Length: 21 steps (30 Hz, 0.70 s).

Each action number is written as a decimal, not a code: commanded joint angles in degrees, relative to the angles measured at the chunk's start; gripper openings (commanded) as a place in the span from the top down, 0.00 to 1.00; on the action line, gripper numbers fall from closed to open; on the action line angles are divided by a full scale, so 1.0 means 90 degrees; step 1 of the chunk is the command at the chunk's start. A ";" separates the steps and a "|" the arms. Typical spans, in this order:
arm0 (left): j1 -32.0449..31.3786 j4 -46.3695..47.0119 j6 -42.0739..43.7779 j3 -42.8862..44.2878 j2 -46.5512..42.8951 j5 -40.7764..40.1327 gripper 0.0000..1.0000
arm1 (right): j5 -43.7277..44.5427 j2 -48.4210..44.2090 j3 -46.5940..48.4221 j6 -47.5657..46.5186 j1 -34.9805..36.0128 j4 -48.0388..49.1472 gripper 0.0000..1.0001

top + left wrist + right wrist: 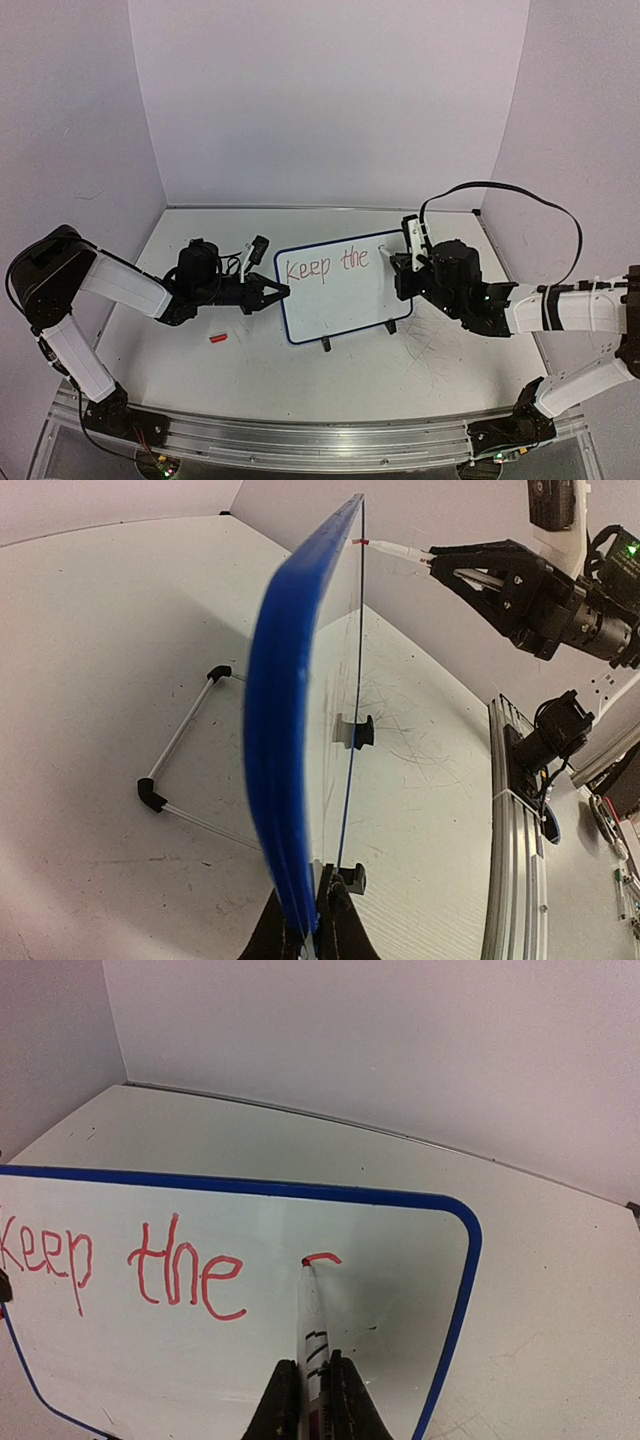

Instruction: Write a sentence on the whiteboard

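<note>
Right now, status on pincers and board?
Left pincer shut on whiteboard edge. Right pincer shut on marker, tip at whiteboard. Sentence reads "Keep the". Nothing blocking.

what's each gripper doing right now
Left gripper: closed on the edge of the whiteboard.
Right gripper: closed on a marker, its tip at the whiteboard.

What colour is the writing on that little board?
Red; the sentence on the whiteboard shows best in the right wrist view.

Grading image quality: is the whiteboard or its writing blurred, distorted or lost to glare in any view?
Top external: even light, the sentence small but legible. Left wrist: the whiteboard edge-on, near rim soft and lens-bowed. Right wrist: letters sharp, no glare.
</note>
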 commanded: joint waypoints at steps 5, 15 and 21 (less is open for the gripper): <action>0.0123 -0.0310 0.0498 -0.0087 -0.0081 -0.1174 1.00 | -0.0116 -0.0156 0.0180 0.0124 -0.0016 -0.0390 1.00; 0.0124 -0.0335 0.0502 -0.0077 -0.0079 -0.1168 1.00 | -0.0209 -0.0204 0.0031 0.0267 -0.0011 -0.0658 1.00; 0.0124 -0.0350 0.0502 -0.0073 -0.0084 -0.1162 1.00 | -0.0351 -0.0204 -0.0102 0.0398 -0.0008 -0.0797 1.00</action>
